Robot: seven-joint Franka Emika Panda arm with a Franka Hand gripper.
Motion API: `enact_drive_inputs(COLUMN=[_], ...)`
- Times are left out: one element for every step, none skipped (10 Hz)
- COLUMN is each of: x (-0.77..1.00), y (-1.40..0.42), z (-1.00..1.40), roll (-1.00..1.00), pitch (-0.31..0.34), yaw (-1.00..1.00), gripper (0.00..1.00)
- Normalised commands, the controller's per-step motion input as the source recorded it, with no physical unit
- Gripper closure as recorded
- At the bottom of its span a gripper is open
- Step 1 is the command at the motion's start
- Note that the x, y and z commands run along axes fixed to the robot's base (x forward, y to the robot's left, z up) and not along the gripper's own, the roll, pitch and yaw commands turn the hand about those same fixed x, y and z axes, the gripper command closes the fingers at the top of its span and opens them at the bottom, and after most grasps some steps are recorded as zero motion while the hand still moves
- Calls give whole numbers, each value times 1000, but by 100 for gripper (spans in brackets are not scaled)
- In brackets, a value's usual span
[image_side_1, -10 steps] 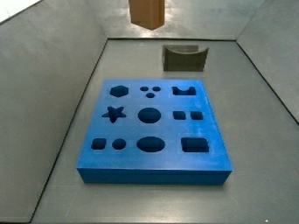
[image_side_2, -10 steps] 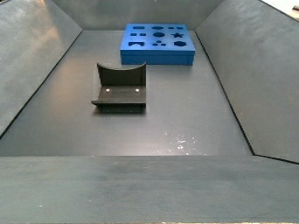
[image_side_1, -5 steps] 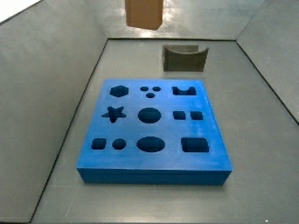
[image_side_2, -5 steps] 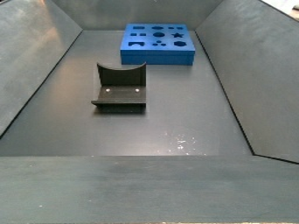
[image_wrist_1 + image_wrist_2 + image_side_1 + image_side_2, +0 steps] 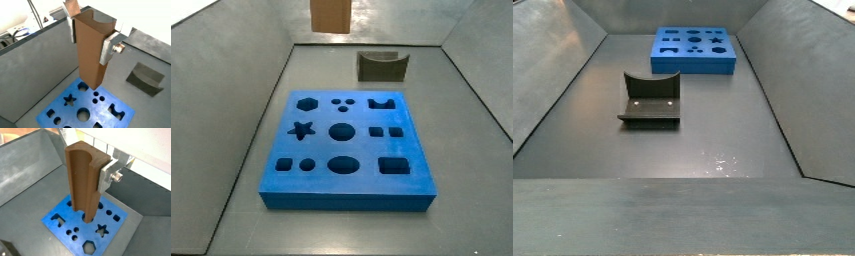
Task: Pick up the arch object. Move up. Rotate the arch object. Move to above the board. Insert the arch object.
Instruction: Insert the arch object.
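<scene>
the tool [image 5: 92, 36] hangs high over the surface [image 5: 714, 140], its flat silver fingers [image 5: 109, 47] clamped on a tall brown slab [image 5: 93, 50] that has a rounded groove along one long face, seen best in a wrist view [image 5: 83, 180]. the slab hangs upright between the plates, and in both wrist views its lower end appears over the board [image 5: 80, 225]; how far above it cannot be judged. in a side view only the slab's lower end [image 5: 330, 14] shows at the 12 o'clock edge of the frame, above the far wall. the board [image 5: 345, 150], a thick bright-blue slab with dark cut-outs of star, hexagon, circles, squares and an arch shape, lies flat on the surface. the arch object [image 5: 381, 66], a small dark olive-grey block with a curved notch in its top edge, sits on the surface at about 1 o'clock from the board in that view, near it and not touching. in a side view [image 5: 651, 99] it lies well apart from the tool.
</scene>
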Motion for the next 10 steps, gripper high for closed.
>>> enact_drive_inputs(x=[0, 0, 40, 446, 666, 891, 980, 1000, 1000, 1000], y=[0, 0, -11, 0, 37, 34, 40, 51, 86, 117], z=[0, 0, 0, -57, 0, -49, -69, -143, -223, -311], roll=[-10, 0, 0, 0, -6, 0, 0, 0, 0, 0], pitch=[0, -19, 0, 19, 10, 64, 99, 113, 123, 126], yaw=[0, 0, 14, 60, 211, 260, 217, 149, 106, 26], gripper=[100, 100, 100, 100, 100, 100, 100, 100, 100, 100])
